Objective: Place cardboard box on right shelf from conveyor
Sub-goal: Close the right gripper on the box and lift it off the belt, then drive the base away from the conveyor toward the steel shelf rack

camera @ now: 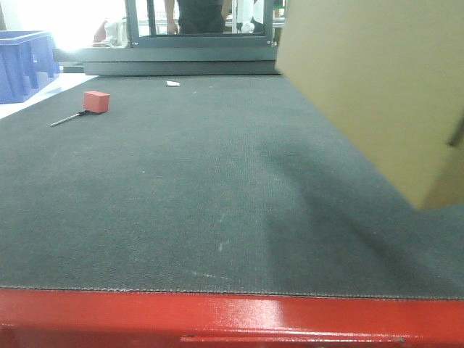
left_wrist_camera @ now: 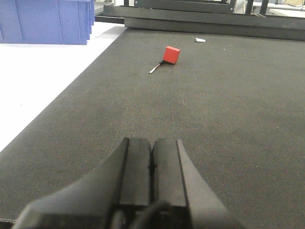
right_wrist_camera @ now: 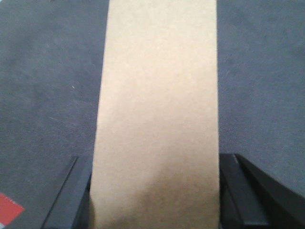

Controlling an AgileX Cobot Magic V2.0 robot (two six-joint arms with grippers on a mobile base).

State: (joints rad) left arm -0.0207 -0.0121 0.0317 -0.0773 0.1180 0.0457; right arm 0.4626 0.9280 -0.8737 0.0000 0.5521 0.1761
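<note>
The right end effector (right_wrist_camera: 155, 162) is clamped on a plain tan-brown, flat rectangular cardboard box (right_wrist_camera: 157, 105), one dark finger pressed to each of its long narrow sides. The box's long axis runs straight ahead from the wrist, out past the fingertips. In the front-facing view the cardboard box (camera: 377, 94) hangs tilted at upper right, apparently lifted clear of the conveyor, a wide dark grey textured mat (camera: 181, 196) edged by a glossy red metal frame (camera: 232, 319), with a soft shadow on the mat beneath it. The left end effector (left_wrist_camera: 152, 143) hovers low over the same mat with its black fingers pressed together and nothing between them, well apart from the box, so the right arm alone carries the load. The right shelf appears in none of the views; judging by the task, the coming move is a swing of the held box to the right, off the belt. Far up the mat lie a small red block (camera: 96, 101), a thin metal rod (camera: 67, 119) touching it, and a small white scrap (camera: 172, 83). A blue plastic bin (camera: 25, 61) stands beside the conveyor at left; its contents cannot be seen.
</note>
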